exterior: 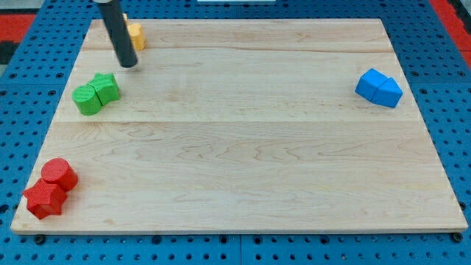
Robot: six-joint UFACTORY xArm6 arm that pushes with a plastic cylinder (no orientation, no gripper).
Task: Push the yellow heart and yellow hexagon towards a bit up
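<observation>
The yellow block (135,34), light and stiff, is best pushed squarely from its near side; my tip (129,65) is set just near of it; no jaws are fitted.

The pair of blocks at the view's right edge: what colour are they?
Blue: the blue blocks sit touching near the board's right edge, seen clearly in the camera view.

The robot's only part in view is a smooth, round, dark grey rod with a flat tip (129,65).

Yellow block (136,35) top-left behind my tip (129,65), green pair (96,93) below (touching), blue pair (379,88) right, red pair (50,188) bottom-left
</observation>
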